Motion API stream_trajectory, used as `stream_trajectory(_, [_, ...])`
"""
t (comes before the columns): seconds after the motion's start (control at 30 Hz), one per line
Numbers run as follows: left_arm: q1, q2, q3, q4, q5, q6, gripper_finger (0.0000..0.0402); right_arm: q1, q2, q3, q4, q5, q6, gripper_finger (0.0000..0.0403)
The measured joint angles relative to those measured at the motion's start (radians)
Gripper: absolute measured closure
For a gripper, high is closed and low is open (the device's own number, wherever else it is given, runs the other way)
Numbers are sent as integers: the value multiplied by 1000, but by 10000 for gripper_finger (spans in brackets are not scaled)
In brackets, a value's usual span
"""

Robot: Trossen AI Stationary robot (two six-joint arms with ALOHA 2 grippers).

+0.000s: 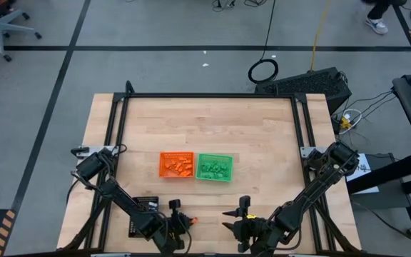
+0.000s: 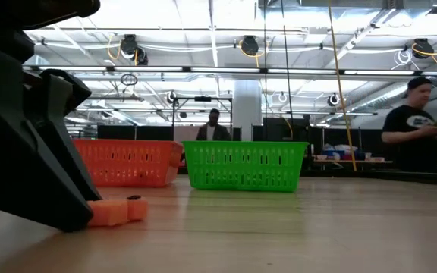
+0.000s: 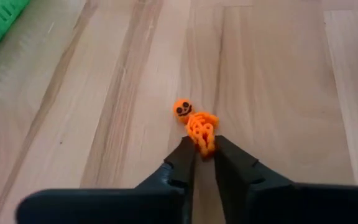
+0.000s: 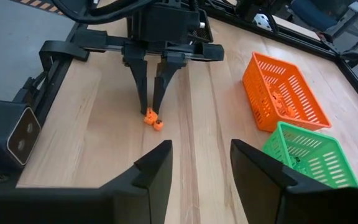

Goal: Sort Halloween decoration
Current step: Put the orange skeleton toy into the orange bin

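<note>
One Halloween decoration, a tiny orange skeleton trinket (image 3: 194, 121) with a round smiling head, lies on the wooden table near its near edge (image 1: 192, 220) (image 2: 116, 211) (image 4: 153, 119). My left gripper (image 3: 204, 149) (image 1: 184, 220) (image 4: 151, 107) stands over it, fingers closed in on its lower end. My right gripper (image 4: 201, 165) (image 1: 235, 214) is open a short way to the right of it, touching nothing. More trinkets lie in the orange tray (image 1: 176, 165) and the green tray (image 1: 214, 167). My left gripper has the skeleton's leg end (image 3: 205, 142) pinched between its two fingertips. The fingers (image 4: 143, 93) come from above, pointing steeply down. The trinket lies flat on the table, its head (image 3: 181, 109) pointing away from the fingers.
The orange and green trays (image 2: 245, 165) stand side by side at the table's middle, beyond both grippers. A black tray (image 1: 143, 207) lies by the left arm at the near edge. Black frame rails (image 1: 205, 96) border the table. People stand in the room behind.
</note>
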Motion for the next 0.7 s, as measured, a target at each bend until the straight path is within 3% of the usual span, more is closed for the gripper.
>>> stream_trajectory(0.2, [4,0,0,-3,-8,24,394,0,0,0,1,0,0,257])
stream_trajectory(0.7, [5,2,-2,2,-45,50,398,0,0,0,1,0,0,257])
